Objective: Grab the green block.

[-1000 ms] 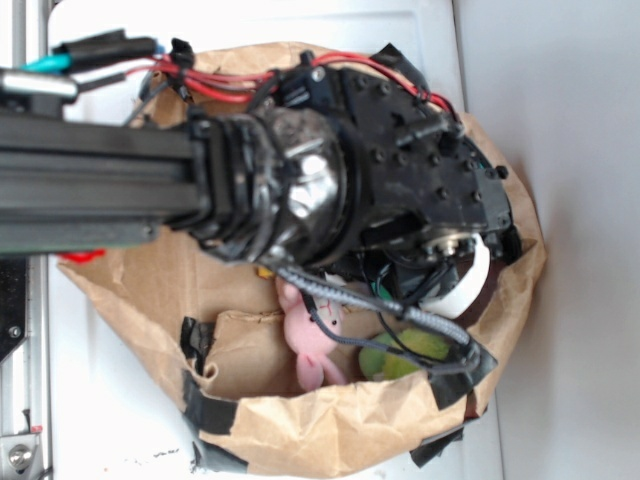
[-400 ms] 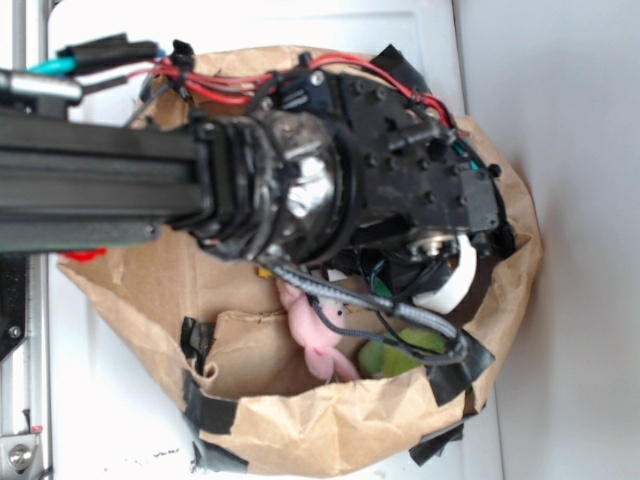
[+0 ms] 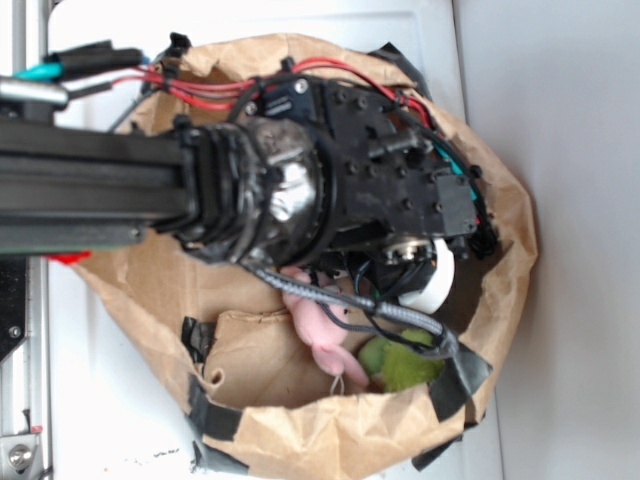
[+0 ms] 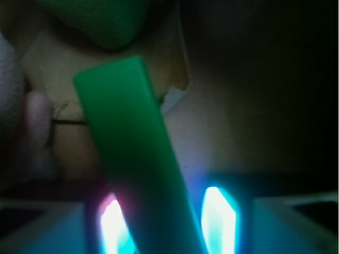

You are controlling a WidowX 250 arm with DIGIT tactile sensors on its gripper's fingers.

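In the wrist view the green block point(image 4: 127, 137), a slim smooth bar, slants from the upper left down between my two glowing fingers. My gripper point(image 4: 167, 222) is shut on its lower end, with the left pad point(image 4: 114, 222) against it and the right pad point(image 4: 218, 214) close beside it. In the exterior view the black arm and wrist point(image 3: 380, 190) reach into the brown paper bag point(image 3: 300, 430) and hide both the block and the fingers.
A pink plush point(image 3: 325, 330) and a fuzzy yellow-green plush point(image 3: 395, 362) lie in the bag near its front wall. A white curved part of my gripper sits under the wrist. Black tape patches point(image 3: 460, 375) mark the bag rim. The bag walls stand close around the gripper.
The arm and wrist have shifted left in the exterior view. More of the pink and yellow-green plush toys shows below the wrist.
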